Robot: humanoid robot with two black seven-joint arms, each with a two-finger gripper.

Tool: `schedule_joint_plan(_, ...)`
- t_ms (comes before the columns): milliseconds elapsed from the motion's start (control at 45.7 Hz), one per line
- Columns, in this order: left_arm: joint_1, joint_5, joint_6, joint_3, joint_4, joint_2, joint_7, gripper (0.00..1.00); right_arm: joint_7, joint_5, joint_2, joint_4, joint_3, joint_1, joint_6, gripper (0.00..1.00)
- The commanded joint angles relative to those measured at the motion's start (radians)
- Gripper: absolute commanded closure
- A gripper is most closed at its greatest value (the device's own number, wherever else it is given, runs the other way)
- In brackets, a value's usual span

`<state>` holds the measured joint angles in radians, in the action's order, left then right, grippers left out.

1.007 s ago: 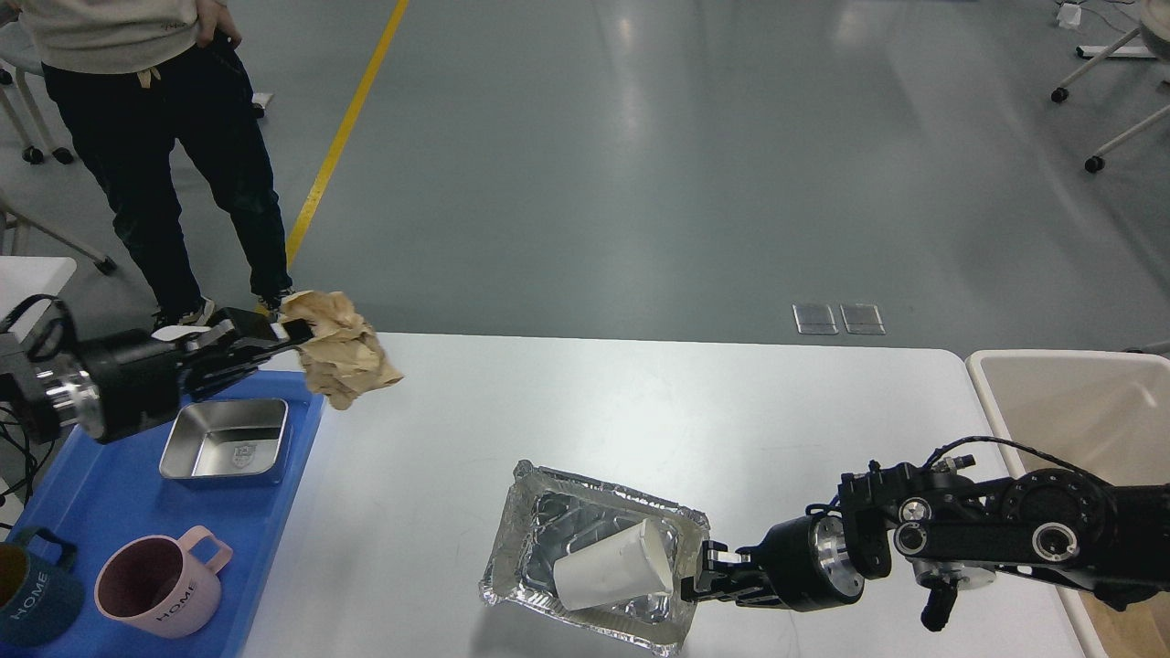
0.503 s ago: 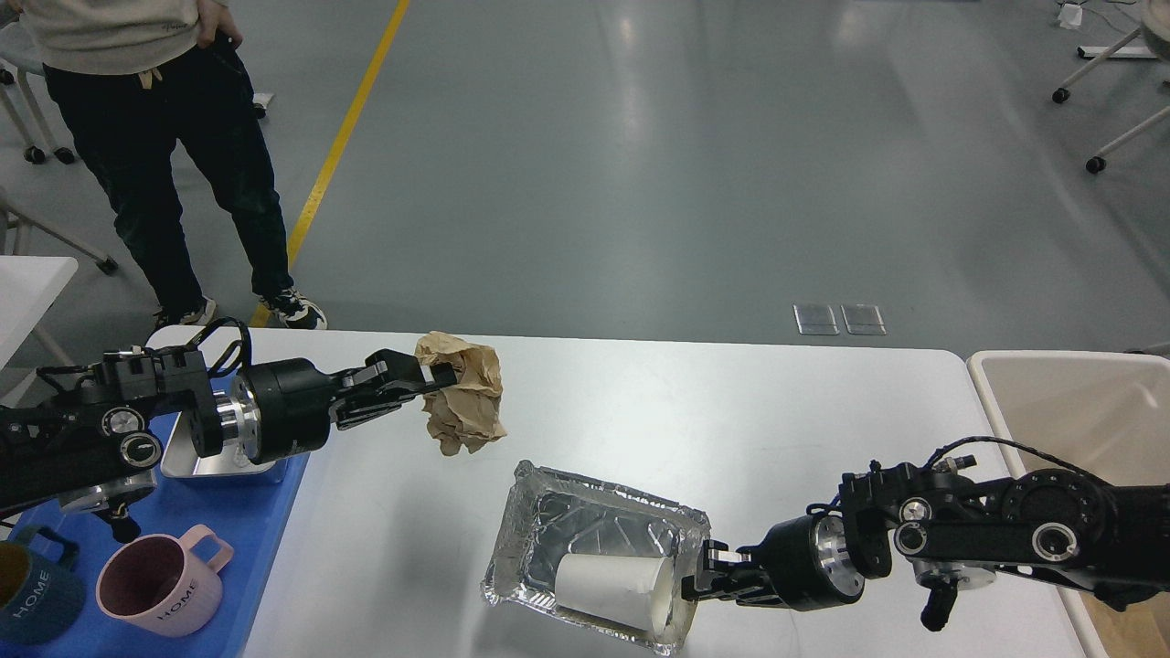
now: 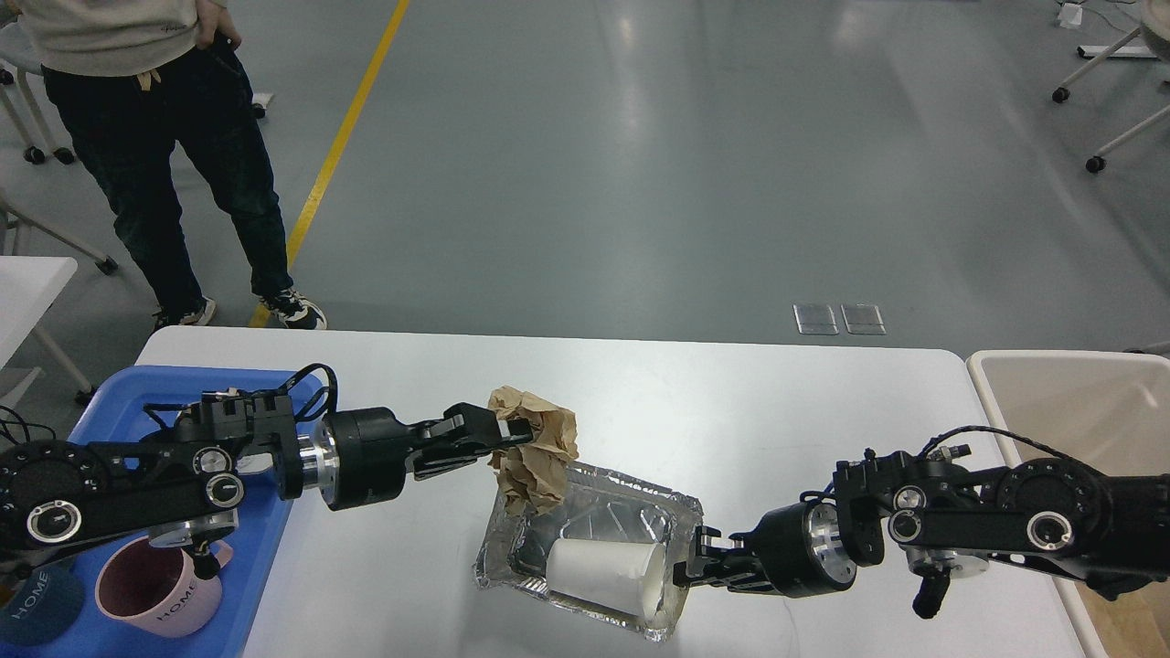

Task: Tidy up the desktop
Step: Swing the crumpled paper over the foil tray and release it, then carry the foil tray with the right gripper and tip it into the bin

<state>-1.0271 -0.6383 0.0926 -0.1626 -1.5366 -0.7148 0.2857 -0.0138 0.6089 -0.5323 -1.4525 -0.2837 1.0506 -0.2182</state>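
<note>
left arm bringing trash over the tray

left gripper (image 3: 508,431) fingers pinching crumpled paper (image 3: 535,448) just above the foil tray (image 3: 631,498)'s left end, mid-frame; right gripper (image 3: 687,565) gripping its right rim.

I've swung my left gripper (image 3: 512,432) rightward from the frame's left edge toward centre, carrying the crumpled brown paper (image 3: 535,448) over the foil tray (image 3: 672,507)'s left rim. The white paper cup (image 3: 608,578) inside rolled flatter; the tray shifted slightly left.

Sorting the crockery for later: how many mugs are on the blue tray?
2. A pink mug sits at the near end of the blue tray; a dark blue mug is at its left, partly cut off. The left arm may hide others.
</note>
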Motion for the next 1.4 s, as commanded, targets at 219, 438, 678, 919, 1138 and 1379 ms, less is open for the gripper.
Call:
schedule_joint_plan(219, 0.041, -0.003, -0.020, -0.035, 0.007, 0.035, 0.000, 0.94, 0.000, -0.001, -0.002, -0.002, 0.004, 0.006, -0.001, 1.00)
schedule_joint_plan(438, 0.038, 0.000, -0.062, -0.028, 0.036, 0.041, -0.008, 0.56, 0.000, -0.001, -0.006, -0.003, 0.004, 0.014, -0.001, 1.00)
schedule_joint_plan(678, 0.042, 0.016, -0.073, -0.025, 0.070, 0.041, -0.011, 0.08, 0.000, -0.001, -0.009, -0.003, 0.004, 0.012, -0.003, 1.00)
schedule_joint_plan(919, 0.042, 0.020, -0.077, 0.009, 0.070, 0.026, -0.008, 0.07, 0.000, -0.001, -0.009, -0.002, 0.006, 0.005, -0.003, 1.00)
schedule_joint_plan(1138, 0.054, 0.034, -0.079, 0.015, 0.070, -0.005, -0.005, 0.07, 0.000, -0.003, -0.018, -0.009, 0.015, 0.000, 0.014, 1.00)
schedule_joint_plan(1379, 0.143, 0.034, -0.079, 0.060, 0.072, -0.103, 0.000, 0.07, 0.000, -0.023, -0.049, -0.003, 0.070, -0.008, 0.023, 1.00)
